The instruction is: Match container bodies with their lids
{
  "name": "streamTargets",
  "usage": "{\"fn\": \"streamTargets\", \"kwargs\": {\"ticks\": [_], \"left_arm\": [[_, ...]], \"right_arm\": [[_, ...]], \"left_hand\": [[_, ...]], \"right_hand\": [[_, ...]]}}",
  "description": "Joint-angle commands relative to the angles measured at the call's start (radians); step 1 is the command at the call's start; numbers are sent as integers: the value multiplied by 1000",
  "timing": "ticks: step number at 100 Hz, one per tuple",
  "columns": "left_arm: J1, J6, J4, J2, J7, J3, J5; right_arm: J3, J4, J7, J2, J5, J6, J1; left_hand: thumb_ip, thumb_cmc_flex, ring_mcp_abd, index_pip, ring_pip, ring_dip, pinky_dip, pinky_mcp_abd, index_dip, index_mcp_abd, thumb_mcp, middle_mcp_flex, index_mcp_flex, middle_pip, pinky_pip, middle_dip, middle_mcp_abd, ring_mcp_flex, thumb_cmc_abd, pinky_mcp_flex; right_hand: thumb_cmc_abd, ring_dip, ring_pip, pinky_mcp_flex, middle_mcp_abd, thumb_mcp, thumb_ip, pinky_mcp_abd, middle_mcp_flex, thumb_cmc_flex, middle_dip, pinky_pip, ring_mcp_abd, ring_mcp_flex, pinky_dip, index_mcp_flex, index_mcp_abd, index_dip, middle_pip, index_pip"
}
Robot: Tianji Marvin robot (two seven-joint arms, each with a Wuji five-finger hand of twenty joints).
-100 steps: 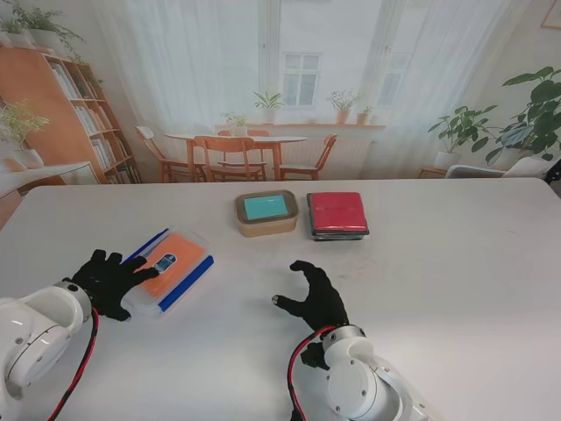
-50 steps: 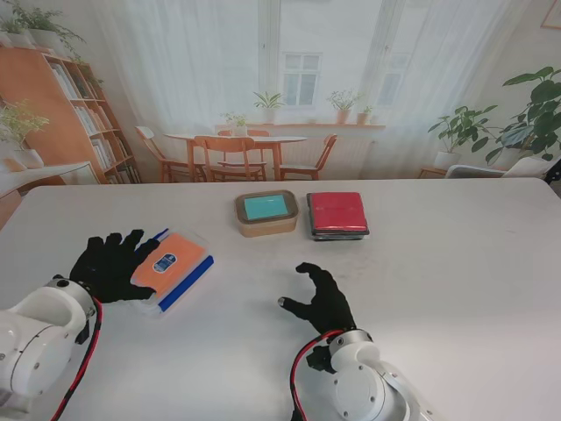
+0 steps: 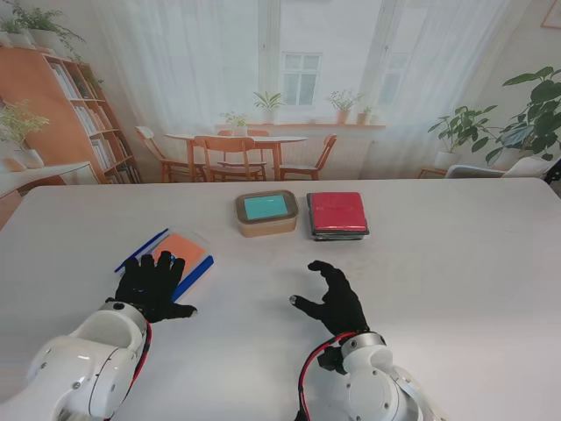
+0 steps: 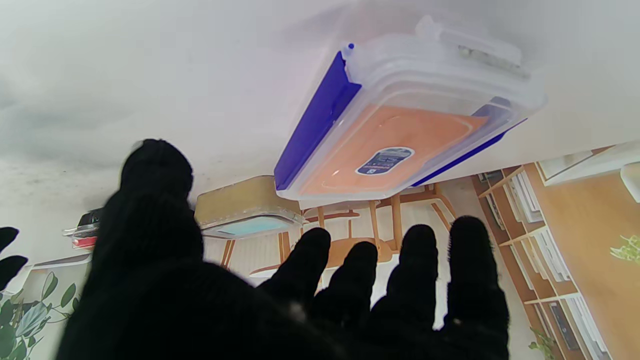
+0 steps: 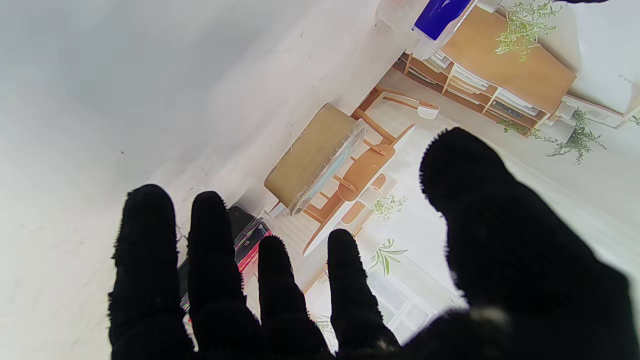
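Lying flat on the white desk, the orange-lidded container with blue side clips serves as the landmark here. The left hand hovers at its nearer end, gloved fingers spread above the lid and gripping nothing; from the stand view I cannot tell whether the fingertips touch the lid, while the left wrist view shows clear space between them and the container. Farther from me and to the right of that container sits a tan box with a teal lid, and just beside it, farther right again, a dark box with a red lid. The right hand hangs well to the right of the orange-lidded container, fingers apart and empty.
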Motion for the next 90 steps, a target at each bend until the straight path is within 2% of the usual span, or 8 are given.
{"fn": "streamTargets", "kwargs": {"ticks": [1,14,40,58,74,80,84,90], "left_arm": [[0,10,44,-9,40,10,4],[-12,25,85,-10,79,25,26],[-34,24,139,-9,116,19,30],[-56,-15,179,-5,138,5,45],[-84,-62,224,-1,177,-5,48],[-98,-77,242,1,189,-6,44],[-108,-90,254,3,195,-6,43],[-126,-103,276,5,202,-5,38]], "right_arm": [[6,-2,15,4,-1,-6,-6],[12,-3,18,6,-7,-11,-8],[11,-1,20,7,-15,-8,0],[6,2,27,8,-19,3,10],[-2,8,33,8,-21,17,24],[-7,12,35,8,-22,22,31],[-11,15,37,8,-22,26,36],[-16,19,39,7,-21,32,43]], "left_hand": [[-13,9,18,-26,21,-8,11,25,-12,24,-7,11,15,-13,18,-7,36,-12,-14,-15],[-3,38,17,-31,34,-6,15,19,-11,21,-3,11,16,-11,27,-4,34,-10,-30,-12],[12,90,10,-39,49,-7,19,7,-14,9,11,3,12,-15,35,-8,23,-9,-60,-4],[24,128,0,-37,73,-2,25,-5,-13,-22,30,14,17,-10,48,-5,-4,-1,-75,12],[39,199,-40,-1,104,7,36,-38,16,-70,81,26,4,11,64,31,-45,26,-87,28],[39,210,-50,31,112,11,41,-52,29,-84,112,5,-7,66,70,61,-58,35,-100,35],[37,213,-53,56,118,13,46,-57,33,-91,138,-22,-13,143,75,74,-65,43,-109,42],[31,217,-55,107,124,15,50,-67,39,-99,177,-10,-32,181,79,4,-72,52,-121,51]], "right_hand": [[1,-18,-30,-26,-40,-21,31,27,8,3,-20,-36,-23,-27,-16,-21,-17,-22,-14,-18],[-2,-36,-85,-46,-65,-20,30,48,11,4,-29,-72,-24,-28,-33,-5,-10,-32,-9,-26],[-4,-58,-173,-86,-77,-19,30,75,11,4,-32,-131,-20,-45,-63,2,-7,-48,-1,-21],[-4,-53,-175,-88,-76,-19,30,78,11,4,-33,-133,-17,-46,-65,4,-5,-51,-1,-20],[-4,-50,-174,-89,-75,-19,30,78,11,4,-32,-134,-17,-46,-65,7,-6,-53,0,-19],[-3,-48,-174,-89,-74,-19,30,79,11,4,-32,-134,-16,-46,-65,8,-5,-53,1,-19],[-3,-47,-173,-88,-72,-19,30,78,11,4,-32,-133,-15,-45,-65,10,-6,-54,1,-18],[-4,-46,-172,-88,-72,-19,30,78,10,5,-32,-134,-15,-45,-65,11,-5,-54,1,-17]]}}
